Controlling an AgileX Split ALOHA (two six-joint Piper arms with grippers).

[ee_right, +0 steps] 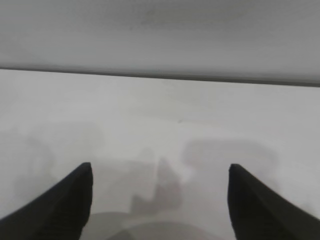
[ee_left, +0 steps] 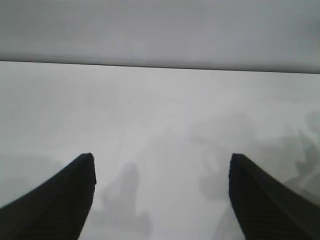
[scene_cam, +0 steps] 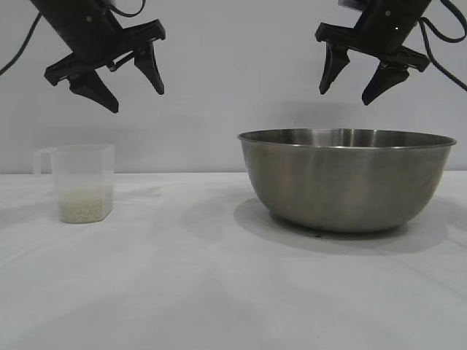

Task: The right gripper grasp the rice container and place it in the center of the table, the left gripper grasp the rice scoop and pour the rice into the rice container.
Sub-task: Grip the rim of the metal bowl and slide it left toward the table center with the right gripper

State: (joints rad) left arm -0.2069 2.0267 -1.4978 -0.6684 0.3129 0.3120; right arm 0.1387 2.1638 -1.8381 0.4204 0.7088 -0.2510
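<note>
Bowl rim (ee_right: pixel 150 231) only right-wrist.

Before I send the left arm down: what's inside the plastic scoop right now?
The rice scoop holds a shallow layer of rice at its bottom; above that it looks empty.

Both arms run off the top edge of the exterior view above the rice scoop and the rice container (scene_cam: pixel 346 179), so only the left gripper (scene_cam: pixel 133 93) and the right gripper (scene_cam: pixel 347 92) with their wrists show. The container's steel wall hides its inside. In the right wrist view, only a blurred sliver of its rim (ee_right: pixel 150 231) shows, cut by the frame edge.
</note>
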